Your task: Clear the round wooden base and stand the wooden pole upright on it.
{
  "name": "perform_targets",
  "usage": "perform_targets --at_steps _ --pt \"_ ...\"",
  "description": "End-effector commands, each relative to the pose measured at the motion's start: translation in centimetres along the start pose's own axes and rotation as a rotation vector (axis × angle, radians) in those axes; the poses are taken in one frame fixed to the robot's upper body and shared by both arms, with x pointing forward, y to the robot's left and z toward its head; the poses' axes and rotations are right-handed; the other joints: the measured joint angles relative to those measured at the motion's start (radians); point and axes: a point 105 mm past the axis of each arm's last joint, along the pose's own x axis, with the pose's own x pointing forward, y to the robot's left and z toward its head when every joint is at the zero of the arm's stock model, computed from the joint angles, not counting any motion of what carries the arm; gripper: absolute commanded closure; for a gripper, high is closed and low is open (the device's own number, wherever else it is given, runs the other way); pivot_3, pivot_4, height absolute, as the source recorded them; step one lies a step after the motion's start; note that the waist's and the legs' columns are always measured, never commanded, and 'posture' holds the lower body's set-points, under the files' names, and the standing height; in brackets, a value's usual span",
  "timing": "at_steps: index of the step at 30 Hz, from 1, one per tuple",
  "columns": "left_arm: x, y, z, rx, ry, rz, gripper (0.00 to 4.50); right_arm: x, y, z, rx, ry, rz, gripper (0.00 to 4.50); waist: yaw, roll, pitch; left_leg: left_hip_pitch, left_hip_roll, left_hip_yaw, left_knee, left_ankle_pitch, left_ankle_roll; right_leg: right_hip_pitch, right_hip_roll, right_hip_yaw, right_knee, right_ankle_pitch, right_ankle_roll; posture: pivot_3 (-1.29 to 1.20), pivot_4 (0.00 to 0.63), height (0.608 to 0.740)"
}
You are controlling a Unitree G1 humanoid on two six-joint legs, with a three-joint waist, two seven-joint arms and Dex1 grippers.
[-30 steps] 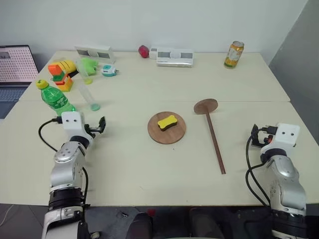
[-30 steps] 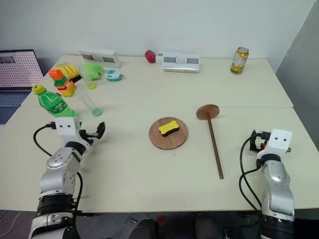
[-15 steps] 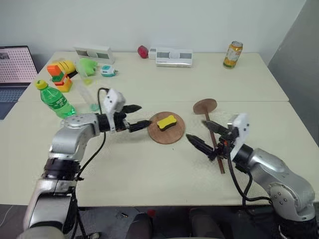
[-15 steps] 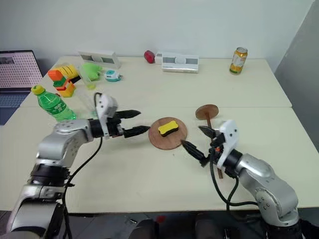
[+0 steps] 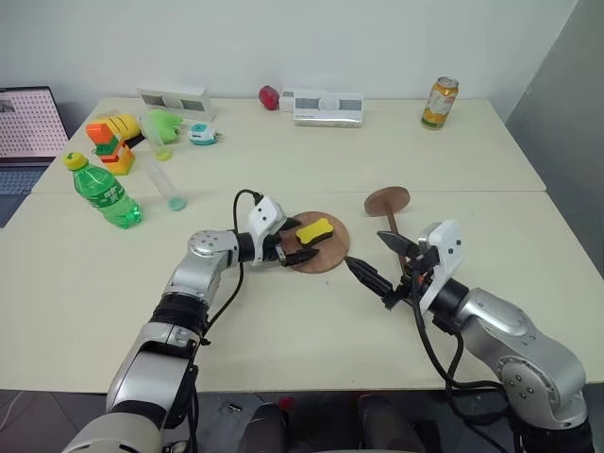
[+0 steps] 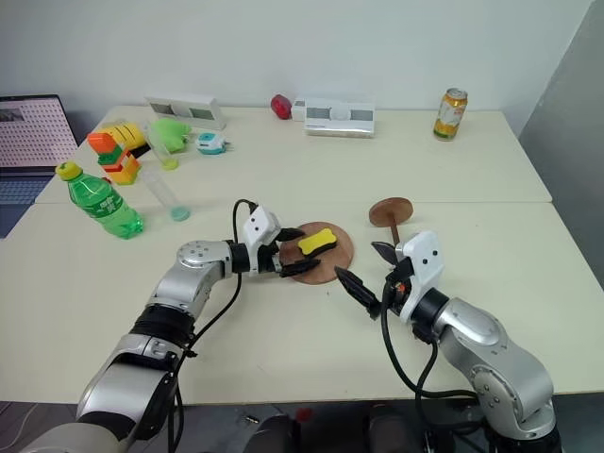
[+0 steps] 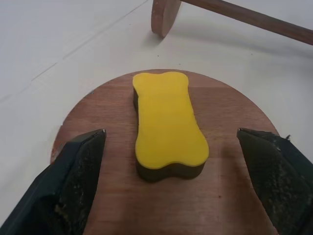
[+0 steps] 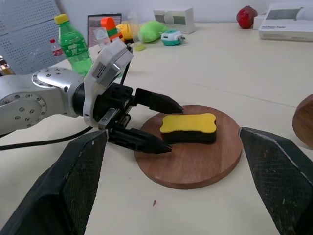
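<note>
- Yellow sponge [image 7: 167, 120] is lying centred on the round wooden base [image 5: 332, 256]; likely light, soft.
- Left gripper [image 5: 300, 248], jaws spread, is straddling it; pinch long sides.
- Right gripper [image 5: 389, 267] is gaping, empty.
- Wooden pole [image 5: 391, 226] is lying at base's 3 o'clock.

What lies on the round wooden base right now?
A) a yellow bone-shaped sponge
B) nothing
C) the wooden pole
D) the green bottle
A: the yellow bone-shaped sponge lies flat on the round wooden base, between the open fingers of the left hand, while the wooden pole lies on the table beside the base.
</note>
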Motion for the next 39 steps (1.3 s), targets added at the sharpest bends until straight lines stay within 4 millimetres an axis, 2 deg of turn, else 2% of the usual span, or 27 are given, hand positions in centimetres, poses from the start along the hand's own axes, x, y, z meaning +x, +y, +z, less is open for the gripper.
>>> perform_targets --at_steps 1,6,7,10,14,17,20,21,23,26,29,35,37,39 --pt "0.1 0.2 1.1 0.031 -0.03 -0.01 0.92 -0.3 0.4 1.3 -0.035 -0.053 0.001 0.0 0.0 0.0 0.0 0.0 0.0 0.0 0.0 0.0 0.0 0.0 0.0 0.0 0.0 0.0 0.0 0.0 0.15 0.74" --pt "0.2 0.3 1.0 0.034 -0.027 -0.002 2.03 -0.3 0.1 1.5 -0.039 -0.061 -0.013 0.0 0.0 0.0 0.0 0.0 0.0 0.0 0.0 0.0 0.0 0.0 0.0 0.0 0.0 0.0 0.0 0.0 0.15 0.74" --pt "0.2 0.4 1.0 0.035 -0.027 0.0 2.38 -0.3 0.1 1.6 -0.036 -0.064 -0.016 0.0 0.0 0.0 0.0 0.0 0.0 0.0 0.0 0.0 0.0 0.0 0.0 0.0 0.0 0.0 0.0 0.0 0.15 0.74" --pt "0.3 0.5 1.1 0.035 -0.032 0.003 2.87 -0.3 0.1 1.6 -0.035 -0.066 -0.016 0.0 0.0 0.0 0.0 0.0 0.0 0.0 0.0 0.0 0.0 0.0 0.0 0.0 0.0 0.0 0.0 0.0 0.15 0.74" --pt "0.2 0.5 1.6 0.024 -0.06 0.002 3.18 -0.2 0.2 1.6 -0.029 -0.066 -0.013 0.0 0.0 0.0 0.0 0.0 0.0 0.0 0.0 0.0 0.0 0.0 0.0 0.0 0.0 0.0 0.0 0.0 0.15 0.74" --pt "0.0 0.9 2.1 0.017 -0.082 0.027 3.23 0.0 0.4 1.8 -0.034 -0.068 0.003 0.0 0.0 0.0 0.0 0.0 0.0 0.0 0.0 0.0 0.0 0.0 0.0 0.0 0.0 0.0 0.0 0.0 0.15 0.74" --pt "-1.4 3.4 3.5 -0.015 -0.142 0.176 3.24 0.1 0.9 2.1 -0.05 -0.068 0.04 0.0 0.0 0.0 0.0 0.0 0.0 0.0 0.0 0.0 0.0 0.0 0.0 0.0 0.0 0.0 0.0 0.0 0.15 0.74" --pt "-2.2 4.8 4.1 -0.018 -0.174 0.265 3.24 0.1 1.0 2.2 -0.049 -0.069 0.049 0.0 0.0 0.0 0.0 0.0 0.0 -0.001 0.001 0.0 0.0 0.0 0.0 0.0 0.001 0.0 0.0 0.0 0.15 0.74" --pt "-5.2 8.6 4.3 -0.082 -0.23 0.529 3.24 0.2 1.5 2.5 -0.035 -0.087 0.079 0.0 0.0 0.0 0.0 0.0 0.0 -0.001 0.001 0.0 0.0 0.0 0.0 -0.001 0.001 0.0 0.0 0.0 0.15 0.74" --pt "-8.1 11.2 2.8 -0.139 -0.211 0.778 3.24 0.3 2.0 2.9 -0.023 -0.104 0.115 0.0 -0.006 0.0 0.0 0.0 0.0 -0.001 0.002 0.0 0.001 0.0 0.0 -0.001 0.001 0.0 0.0 0.0 0.15 0.74" --pt "-8.7 11.4 0.9 -0.168 -0.151 0.839 3.24 0.4 2.0 2.8 -0.023 -0.096 0.123 0.0 -0.005 0.0 0.0 0.0 0.0 -0.001 0.002 0.0 0.001 0.0 0.0 -0.001 0.001 0.0 0.0 0.0 0.15 0.74" --pt "-8.2 11.1 -0.9 -0.235 -0.111 0.873 3.24 0.6 1.9 2.7 -0.024 -0.085 0.135 0.0 0.008 0.0 0.0 -0.004 -0.001 -0.004 0.009 0.0 -0.001 0.0 -0.001 -0.004 0.001 0.0 0.0 0.0 0.15 0.74" --pt "-8.0 11.0 -1.1 -0.253 -0.109 0.864 2.59 0.7 1.7 2.7 -0.025 -0.083 0.135 0.0 0.007 0.0 0.0 -0.005 -0.001 -0.005 0.01 0.0 -0.001 0.0 -0.001 -0.005 0.002 0.0 0.0 0.0 0.15 0.74" --pt "-8.0 11.0 -1.1 -0.25 -0.109 0.862 2.28 0.7 1.6 2.6 -0.026 -0.082 0.133 0.0 0.004 0.0 0.0 -0.005 -0.001 -0.005 0.01 0.0 0.0 0.0 -0.001 -0.005 0.003 0.0 0.0 0.0 0.15 0.74"
